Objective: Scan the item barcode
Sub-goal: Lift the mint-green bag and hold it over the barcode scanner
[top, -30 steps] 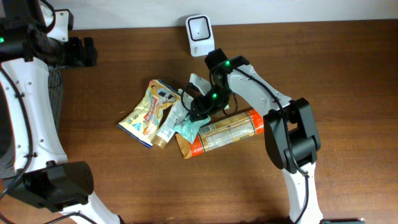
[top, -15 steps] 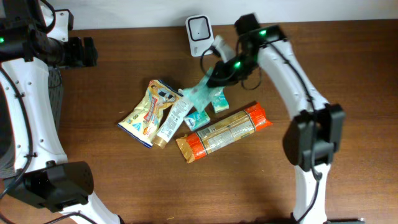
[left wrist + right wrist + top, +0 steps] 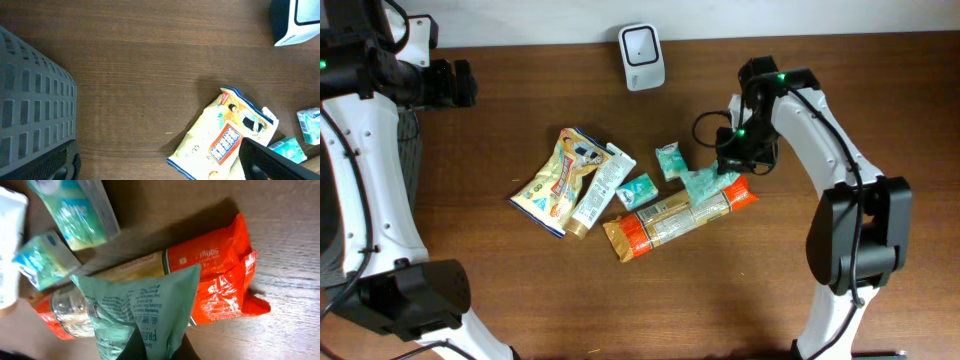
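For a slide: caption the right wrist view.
Right gripper holds a mint-green printed plastic pouch above an orange-ended clear pasta packet.

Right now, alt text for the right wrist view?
A green pouch, pinched at the frame's bottom edge by the right end effector, covers part of an orange pack on the wood table. Two teal packets lie upper left.

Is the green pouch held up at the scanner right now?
No, the right hand holds the green pouch over the orange pack, apart from the scanner.
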Robot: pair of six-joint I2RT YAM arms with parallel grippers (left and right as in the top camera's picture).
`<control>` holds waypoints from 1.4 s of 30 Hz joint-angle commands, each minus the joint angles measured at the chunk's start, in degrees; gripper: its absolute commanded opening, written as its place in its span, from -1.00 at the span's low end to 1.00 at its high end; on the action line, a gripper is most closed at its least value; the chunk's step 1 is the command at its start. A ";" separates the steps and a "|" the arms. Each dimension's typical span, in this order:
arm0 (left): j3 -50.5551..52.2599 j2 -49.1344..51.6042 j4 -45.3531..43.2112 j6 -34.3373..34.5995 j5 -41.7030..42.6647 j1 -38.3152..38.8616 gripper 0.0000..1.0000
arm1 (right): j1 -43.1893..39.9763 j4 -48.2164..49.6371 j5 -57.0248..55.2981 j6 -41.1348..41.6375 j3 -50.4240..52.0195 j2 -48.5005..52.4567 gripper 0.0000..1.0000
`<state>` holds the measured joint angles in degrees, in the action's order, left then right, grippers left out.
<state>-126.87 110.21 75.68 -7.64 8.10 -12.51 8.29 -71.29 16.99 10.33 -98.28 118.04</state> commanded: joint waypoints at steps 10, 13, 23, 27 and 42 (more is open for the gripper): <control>-0.46 -0.31 0.07 0.50 -0.02 -0.02 0.98 | 0.17 7.06 4.24 -5.22 11.23 -0.59 -0.92; -0.46 -0.31 0.07 0.50 -0.02 -0.02 0.99 | -2.64 7.54 25.66 -14.82 8.79 -4.28 -0.92; -0.46 -0.31 0.07 0.50 -0.02 -0.02 0.98 | 7.69 11.02 4.79 1.62 -5.57 -19.93 -0.92; -0.46 -0.31 0.07 0.50 -0.02 -0.02 0.98 | 18.32 11.50 -24.41 -2.23 -21.03 -16.48 -0.92; -0.46 -0.31 0.07 0.50 -0.02 -0.02 0.98 | 17.11 97.31 -45.59 -63.67 -21.16 27.32 -0.92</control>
<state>-126.87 110.19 75.83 -7.64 8.08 -12.51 27.38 25.15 -31.20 -52.18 -118.39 142.80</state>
